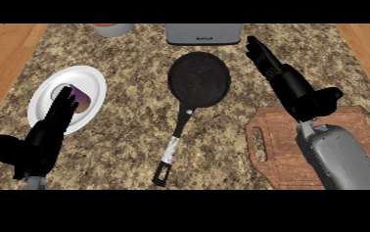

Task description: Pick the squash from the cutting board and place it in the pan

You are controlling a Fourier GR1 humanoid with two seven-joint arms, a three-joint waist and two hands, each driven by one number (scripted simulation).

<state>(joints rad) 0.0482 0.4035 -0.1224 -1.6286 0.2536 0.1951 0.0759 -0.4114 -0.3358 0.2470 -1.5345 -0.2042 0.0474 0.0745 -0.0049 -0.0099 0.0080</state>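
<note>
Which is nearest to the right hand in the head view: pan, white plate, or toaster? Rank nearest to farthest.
From the right hand:
1. Pan, just to the hand's left, mid-counter.
2. Toaster, at the counter's back edge, up and left of the hand. Close to the pan's rank, but slightly farther.
3. White plate, far left, by the left hand.

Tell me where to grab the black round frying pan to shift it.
The black frying pan is probably best taken by its long handle, which points toward the robot, angled slightly left. Come from the near side with the left hand; the wide bowl offers no grip.
</note>
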